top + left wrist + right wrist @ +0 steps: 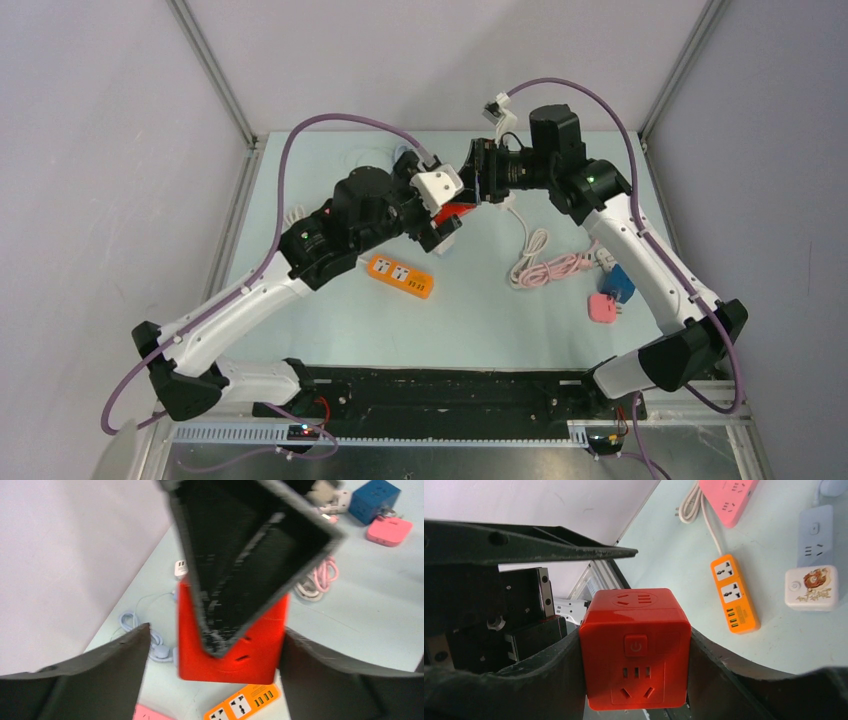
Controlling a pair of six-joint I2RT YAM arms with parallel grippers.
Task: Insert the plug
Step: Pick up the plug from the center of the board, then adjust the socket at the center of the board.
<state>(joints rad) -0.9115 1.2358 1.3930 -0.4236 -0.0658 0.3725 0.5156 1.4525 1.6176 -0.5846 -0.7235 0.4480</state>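
Note:
A red cube socket (635, 650) with a power button and outlet holes is clamped between the fingers of my right gripper (635, 632), held in the air above the table. In the top view the cube (457, 214) shows between the two wrists. My left gripper (216, 630) is open and straddles the cube (230, 650); there is a gap at its left finger (100, 675), while the right finger (340, 675) is close to the cube's side. A black finger of the right gripper covers the cube's upper face. No plug prongs show. An orange power strip (400, 276) lies on the table below.
A pink power strip (726, 492) lies at the far left, a pale blue socket (816, 535) and a white picture cube (812, 587) near the middle of the table. A coiled pink cable (545, 265), a blue cube (620, 283) and a pink adapter (601, 307) lie on the right.

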